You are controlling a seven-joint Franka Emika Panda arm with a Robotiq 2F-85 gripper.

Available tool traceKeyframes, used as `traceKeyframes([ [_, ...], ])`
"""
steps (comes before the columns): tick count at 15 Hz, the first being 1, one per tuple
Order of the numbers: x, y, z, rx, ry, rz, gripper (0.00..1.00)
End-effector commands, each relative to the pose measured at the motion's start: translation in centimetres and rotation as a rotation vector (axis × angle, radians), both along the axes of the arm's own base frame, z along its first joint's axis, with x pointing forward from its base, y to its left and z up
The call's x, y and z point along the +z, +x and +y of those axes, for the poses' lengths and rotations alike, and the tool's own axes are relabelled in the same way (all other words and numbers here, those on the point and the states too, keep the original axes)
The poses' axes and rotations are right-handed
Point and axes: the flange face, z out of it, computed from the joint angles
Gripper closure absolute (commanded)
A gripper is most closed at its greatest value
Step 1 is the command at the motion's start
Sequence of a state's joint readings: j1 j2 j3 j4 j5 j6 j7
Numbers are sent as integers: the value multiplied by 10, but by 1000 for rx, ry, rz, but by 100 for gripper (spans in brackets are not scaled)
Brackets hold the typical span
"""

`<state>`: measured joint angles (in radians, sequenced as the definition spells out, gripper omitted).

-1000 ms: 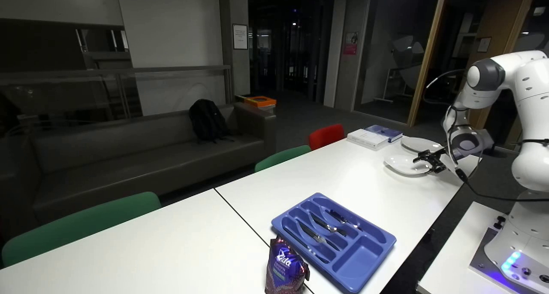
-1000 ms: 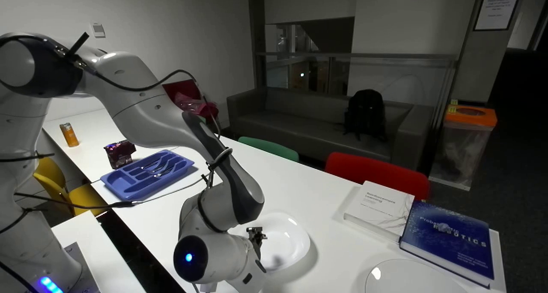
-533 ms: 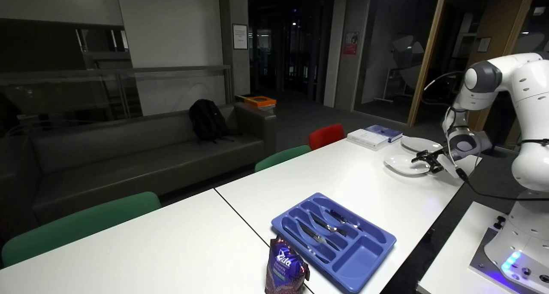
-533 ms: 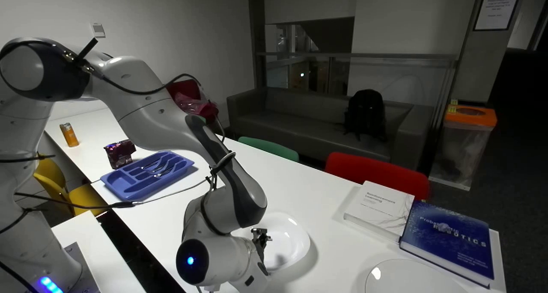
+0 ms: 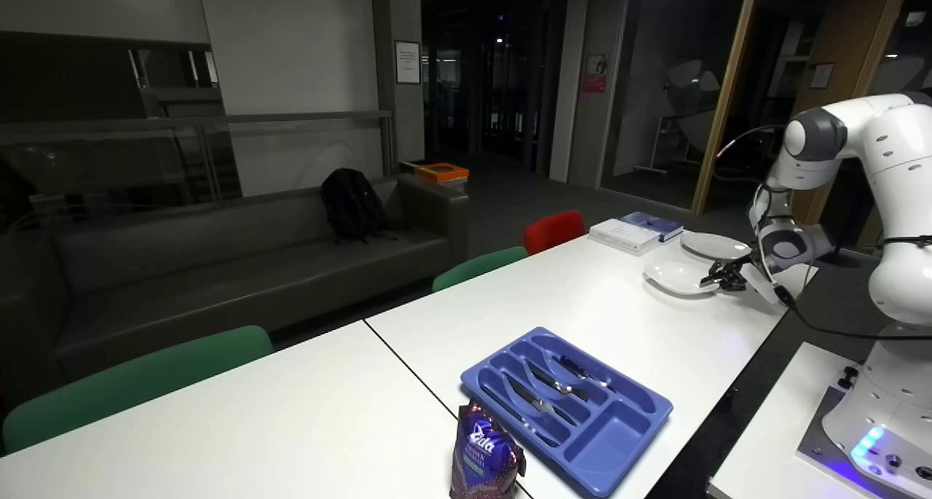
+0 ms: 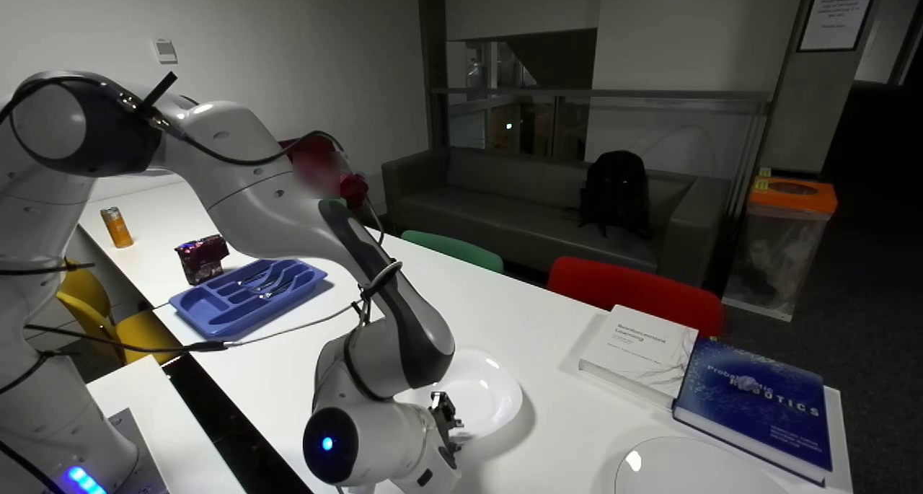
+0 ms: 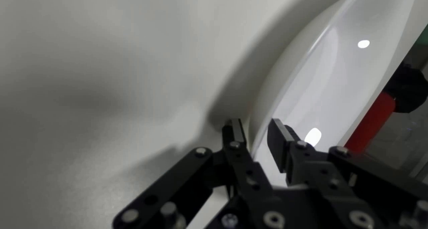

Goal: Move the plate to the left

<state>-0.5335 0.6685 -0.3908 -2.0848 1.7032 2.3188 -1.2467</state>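
The white plate [image 5: 671, 274] is a shallow round dish with a raised rim, resting on the white table at the arm's end. In an exterior view the arm hides part of the same plate [image 6: 494, 397]. My gripper [image 7: 255, 120] straddles the rim: one finger is outside the wall, the other inside the dish. Its jaws are partly closed, and a gap still shows beside the rim of the plate [image 7: 344, 65] in the wrist view. Whether either finger touches the rim, I cannot tell.
Another white plate [image 5: 715, 245] lies behind, near a white book [image 6: 638, 346] and a blue book [image 6: 753, 407]. A blue cutlery tray [image 5: 619, 437] and a purple packet [image 5: 484, 455] are further along the table. An orange can [image 6: 115, 227] stands beyond.
The jaws were wide apart and have drawn much closer around the rim. The plate has shifted slightly away from the arm, and the arm has lowered a little.
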Motion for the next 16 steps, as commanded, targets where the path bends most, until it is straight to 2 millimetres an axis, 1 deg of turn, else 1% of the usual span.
traceKeyframes([
  [1,-3,4,-7,-1,-3,-23,100],
  [3,-2,5,-8,1,2,-30,100],
  [4,-3,6,-9,5,1,-33,98],
  [6,-3,6,-9,12,7,-38,98],
  [9,1,5,-11,15,16,-53,98],
  [12,16,-1,-16,17,2,-52,98],
  [16,47,-12,-23,27,-52,-18,98],
])
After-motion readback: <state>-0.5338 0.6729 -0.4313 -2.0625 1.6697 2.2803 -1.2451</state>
